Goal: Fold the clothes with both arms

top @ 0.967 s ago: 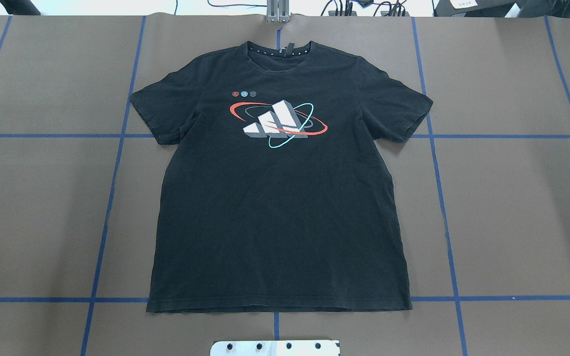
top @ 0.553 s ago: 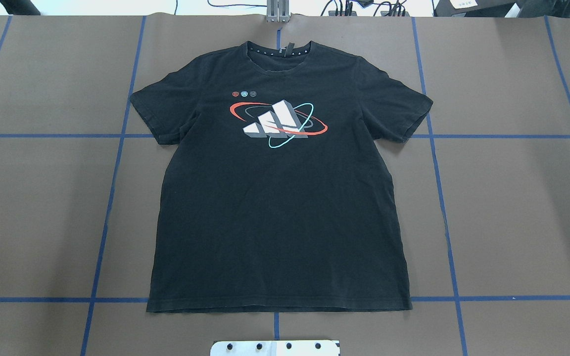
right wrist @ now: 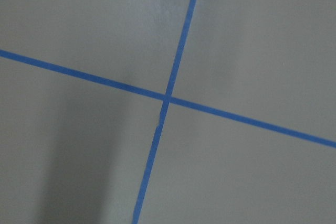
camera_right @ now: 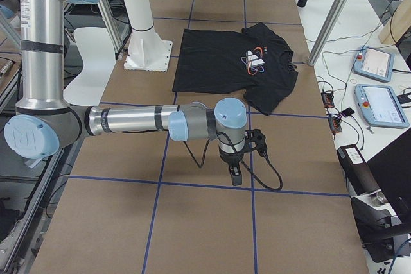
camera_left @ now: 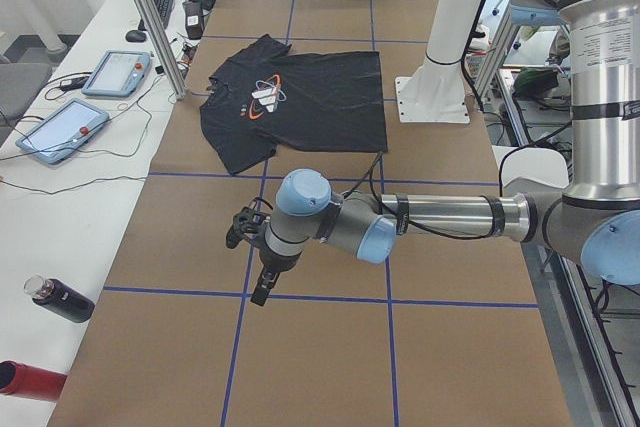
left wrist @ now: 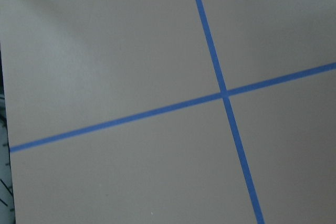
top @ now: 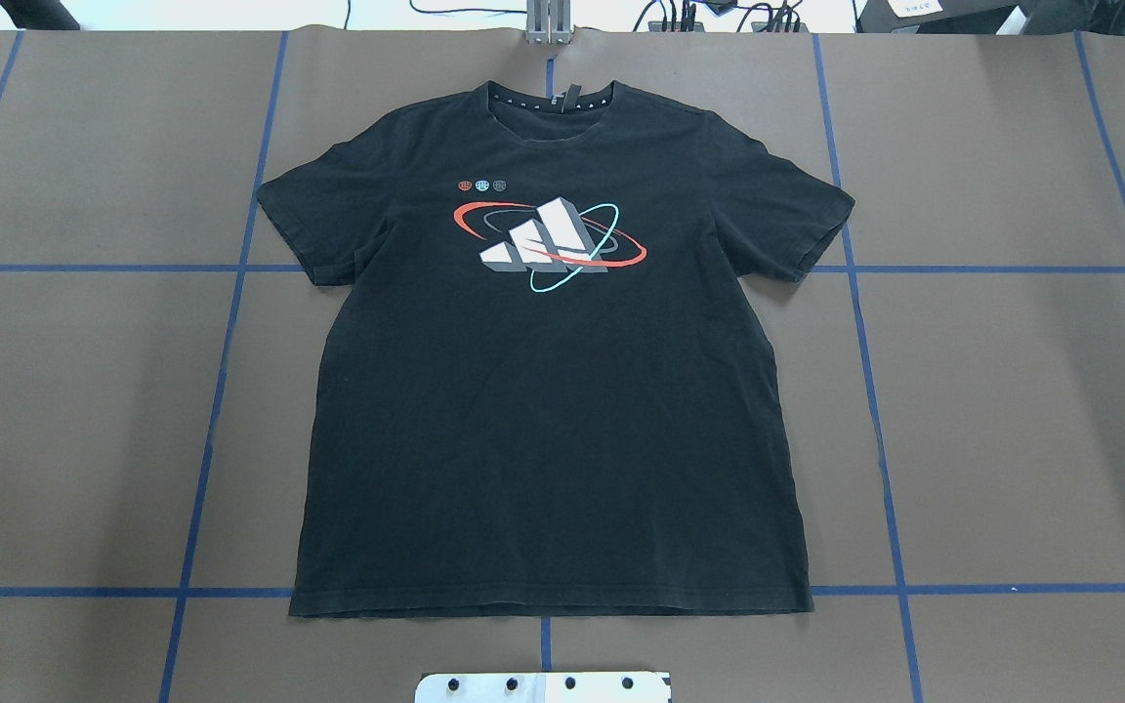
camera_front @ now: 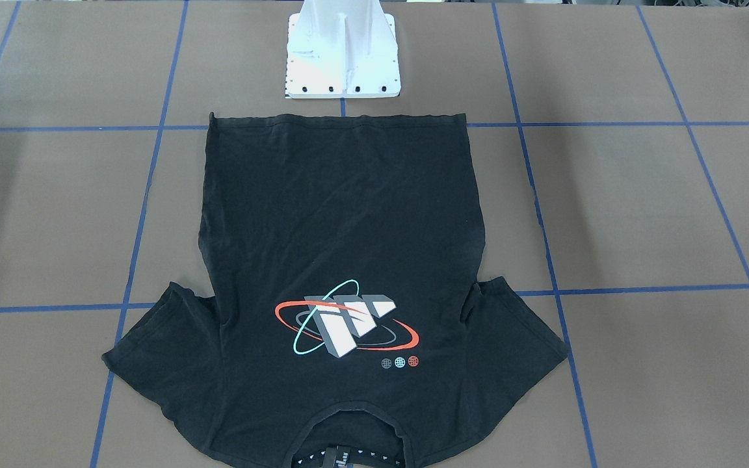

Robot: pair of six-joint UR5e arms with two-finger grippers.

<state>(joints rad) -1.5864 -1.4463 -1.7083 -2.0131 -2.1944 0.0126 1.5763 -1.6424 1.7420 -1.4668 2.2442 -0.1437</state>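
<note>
While T-shirt point(top: 543, 420) lies flat, jaws hover well away.

Right now I'm counting one T-shirt point(top: 543, 391), one white pedestal point(top: 543, 686) at its six o'clock, two arms, left arm point(camera_left: 440, 215) and right arm point(camera_right: 128, 120), two tablets, near tablet point(camera_left: 58, 130) and far tablet point(camera_left: 118, 72), plus two bottles, black bottle point(camera_left: 60, 299) and red bottle point(camera_left: 20, 382).

Robotics lab, robot arm point(camera_left: 440, 215), white pedestal point(camera_front: 342, 58), teach pendants point(camera_left: 117, 72), taped-grid tbl point(top: 1012, 410), cables point(top: 680, 15)
</note>
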